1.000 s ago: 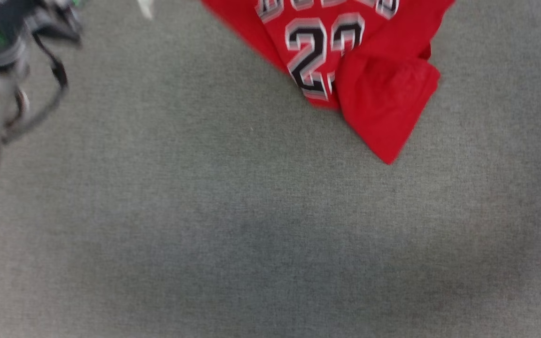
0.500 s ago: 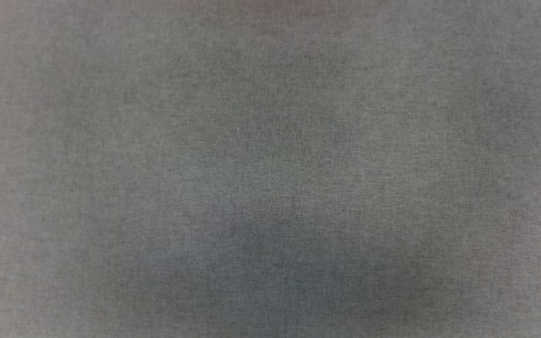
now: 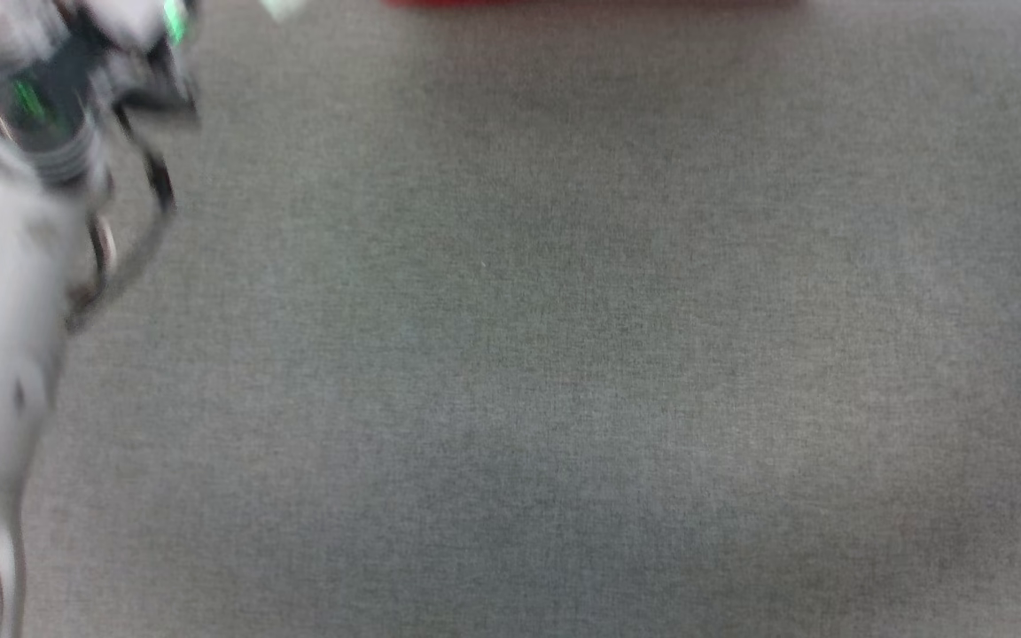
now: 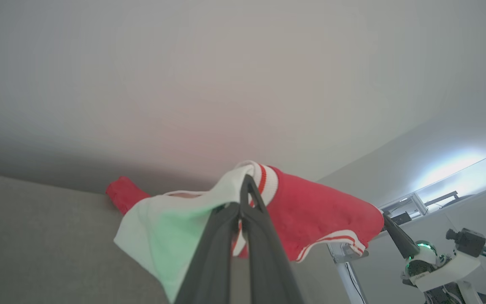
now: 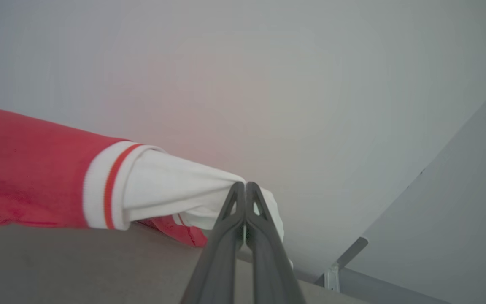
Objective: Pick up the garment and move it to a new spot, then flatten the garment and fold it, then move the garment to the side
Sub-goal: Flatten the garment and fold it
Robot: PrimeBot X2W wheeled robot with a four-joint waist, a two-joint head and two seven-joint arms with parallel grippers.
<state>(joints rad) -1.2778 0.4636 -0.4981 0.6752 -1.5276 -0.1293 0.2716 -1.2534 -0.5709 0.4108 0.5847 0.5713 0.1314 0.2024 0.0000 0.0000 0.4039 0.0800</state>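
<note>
Above the grey bench [image 3: 564,354], our left hand [image 4: 243,198] and right hand [image 5: 243,188] each clamp a white sleeve [image 5: 171,190] of the red T-shirt [image 4: 323,215].

Seemingly a bare test lab: a grey cloth-covered worktop [image 3: 564,354], plain pale walls [image 4: 226,63] and a metal frame post [image 5: 332,276].

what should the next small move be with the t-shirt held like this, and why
Probably lower both arms together toward the grey surface, spread apart. The left tool and right tool are each shut on a white sleeve of the red T-shirt, which spans between them, seemingly lifted, so setting it down taut should leave it fairly flat.
</note>
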